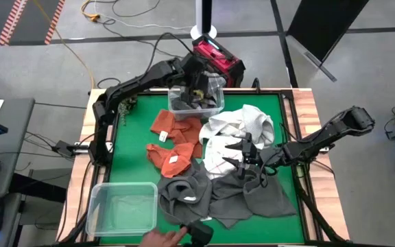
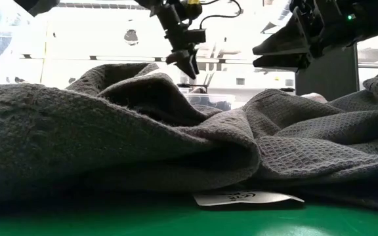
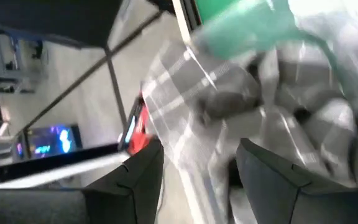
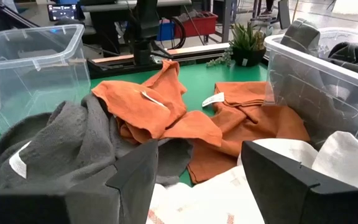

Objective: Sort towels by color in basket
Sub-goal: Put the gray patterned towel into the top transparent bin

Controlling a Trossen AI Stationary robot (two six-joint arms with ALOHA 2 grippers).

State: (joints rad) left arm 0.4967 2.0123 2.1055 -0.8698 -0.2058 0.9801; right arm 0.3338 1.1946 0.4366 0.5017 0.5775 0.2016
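Landmark: the far bin [image 1: 196, 97], a clear tub at the desk's far edge, already holding dark grey cloth.

1. Near bin [image 1: 122, 206] — a second clear tub at the near-left corner of the desk [image 1: 132, 110], well apart from the far bin. Nothing clearly visible inside it. A person's hand [image 1: 162, 237] shows just beside it at the near edge.

2. Dark grey towels [image 1: 211, 192] — a spread heap on the near half, well short of the far bin. In the low view they fill the foreground, a white label [image 2: 248, 197] lying at their near hem.

3. Right gripper [image 1: 242, 156] — fingers spread wide, nothing held. Hangs over the seam where the dark grey heap meets the white towels, nearer than the far bin and a little to its right. Judged the arm better placed for any cloth in the heap.

4. White towels [image 1: 242, 127] — bunched between the right gripper and the far bin; the nearer one carries thin red grid lines.

5. Rust orange towels [image 4: 166, 106] — two or three crumpled pieces left of the white ones, near and slightly left of the far bin. From the right gripper they lie to its left and farther off, their spread running roughly near-to-far.

6. Left gripper [image 1: 199, 88] — directly over the far bin, fingers apart and empty. It appears to hang above the grey cloth inside.
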